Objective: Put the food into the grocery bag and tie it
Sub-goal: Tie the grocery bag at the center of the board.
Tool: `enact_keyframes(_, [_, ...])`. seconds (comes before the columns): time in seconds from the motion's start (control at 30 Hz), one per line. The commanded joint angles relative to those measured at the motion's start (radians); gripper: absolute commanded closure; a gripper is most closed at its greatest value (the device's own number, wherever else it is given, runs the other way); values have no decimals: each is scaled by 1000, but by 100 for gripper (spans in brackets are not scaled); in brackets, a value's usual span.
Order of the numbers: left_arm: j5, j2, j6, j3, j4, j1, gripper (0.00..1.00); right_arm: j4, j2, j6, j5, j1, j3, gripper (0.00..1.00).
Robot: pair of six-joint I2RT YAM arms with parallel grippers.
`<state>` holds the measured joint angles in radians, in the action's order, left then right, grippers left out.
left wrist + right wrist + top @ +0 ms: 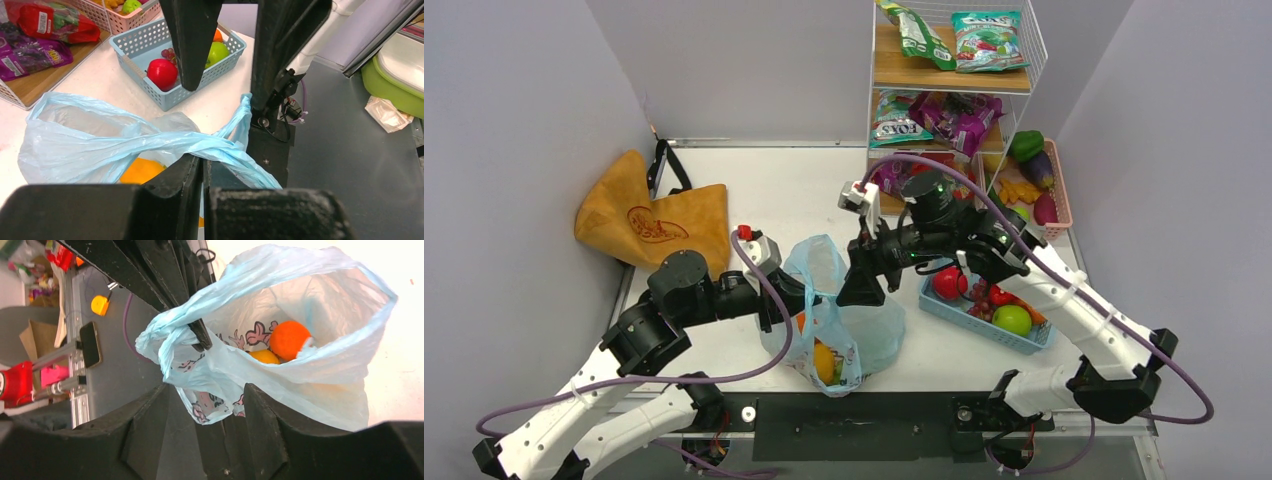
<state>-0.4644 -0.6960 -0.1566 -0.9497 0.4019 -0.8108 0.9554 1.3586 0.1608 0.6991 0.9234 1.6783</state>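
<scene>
**Spotter:** Where does the bag sit for you?

**Operator:** On the white tabletop [754, 190], at its near edge between my two arms. It's the thin, crinkly, light blue plastic grocery bag [869, 325], slumped, with its mouth gaping toward the right arm.

**Spotter:** And the tools?

**Operator:** My left tool [205, 172] is pressed together, pinching one twisted handle strand [165, 146] of the bag. That strand's long axis runs sideways across my left wrist view, from the bag's mouth into the pinch. My right tool [862, 292] hangs over the bag's right side, fingers spread, gripping nothing that I can see.

**Spotter:** So what does the next move turn on?

**Operator:** On what looks like the second handle loop [243, 112]. It rises free from beside the pinch, right next to one finger of the right tool. I can't tell whether they touch. The right arm is the nearer one, so I judge it should close on that loop before any knot.

**Spotter:** Food in?

**Operator:** A round orange fruit [290, 339] and a yellow-orange piece [265, 356] lie at the bottom. More fruit sits in the light blue perforated plastic basket [979, 333] to the right.
</scene>
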Motion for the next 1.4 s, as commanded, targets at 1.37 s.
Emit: enact_keyframes(1.37, [58, 88, -125, 45, -129, -4, 100, -808, -128, 439, 201, 106, -442, 81])
